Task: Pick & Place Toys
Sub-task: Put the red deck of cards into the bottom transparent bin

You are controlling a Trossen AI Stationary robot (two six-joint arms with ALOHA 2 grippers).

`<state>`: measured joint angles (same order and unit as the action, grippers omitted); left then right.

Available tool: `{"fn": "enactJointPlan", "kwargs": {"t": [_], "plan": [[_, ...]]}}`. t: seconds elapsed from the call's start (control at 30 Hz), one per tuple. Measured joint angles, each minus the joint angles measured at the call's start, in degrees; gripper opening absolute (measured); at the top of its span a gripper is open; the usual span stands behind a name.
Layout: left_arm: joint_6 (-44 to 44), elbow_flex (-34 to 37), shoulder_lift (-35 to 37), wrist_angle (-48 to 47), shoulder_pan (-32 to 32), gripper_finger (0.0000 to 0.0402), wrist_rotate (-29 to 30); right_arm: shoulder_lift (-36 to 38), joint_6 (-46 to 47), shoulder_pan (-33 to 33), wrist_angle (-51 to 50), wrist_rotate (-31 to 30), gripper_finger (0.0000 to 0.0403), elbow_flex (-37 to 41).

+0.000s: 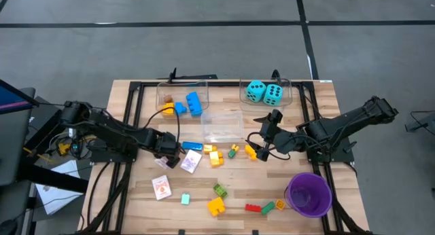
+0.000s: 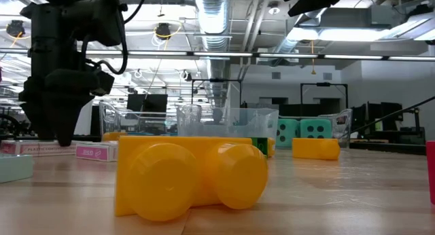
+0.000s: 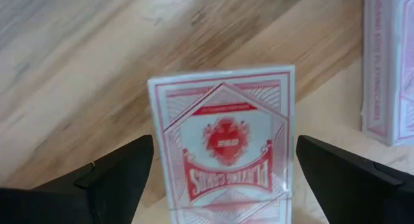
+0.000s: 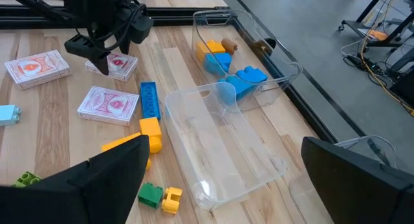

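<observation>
Two end effectors open. We see left end effector (image 3: 223, 179) straddling red-and-white card pack (image 3: 223, 149) on counter (image 1: 136, 201), not yet gripped. Pick step, we judge; next: descend, close squarely. Right end effector (image 1: 262, 136) waits near clear bin (image 1: 221, 125).

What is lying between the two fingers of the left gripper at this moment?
A red-and-white card pack stands between the open left gripper's dark fingers, with a gap on each side. The left wrist view shows this.
</observation>
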<state>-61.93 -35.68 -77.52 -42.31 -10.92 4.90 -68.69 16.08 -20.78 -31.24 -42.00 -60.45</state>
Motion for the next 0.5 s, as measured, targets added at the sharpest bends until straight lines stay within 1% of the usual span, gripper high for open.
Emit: {"fn": "enactJointPlan", "kwargs": {"t": [0.33, 0.5], "plan": [[0.0, -0.1, -0.5, 0.8, -0.9, 0.0374, 0.0, 0.0, 0.0, 0.0, 0.0, 0.0, 0.0395, 0.0], [-0.3, -0.1, -3.2, 1.6, -2.4, 0.0373, -0.2, 0.0, 0.0, 0.0, 0.0, 0.0, 0.0395, 0.0]]}}
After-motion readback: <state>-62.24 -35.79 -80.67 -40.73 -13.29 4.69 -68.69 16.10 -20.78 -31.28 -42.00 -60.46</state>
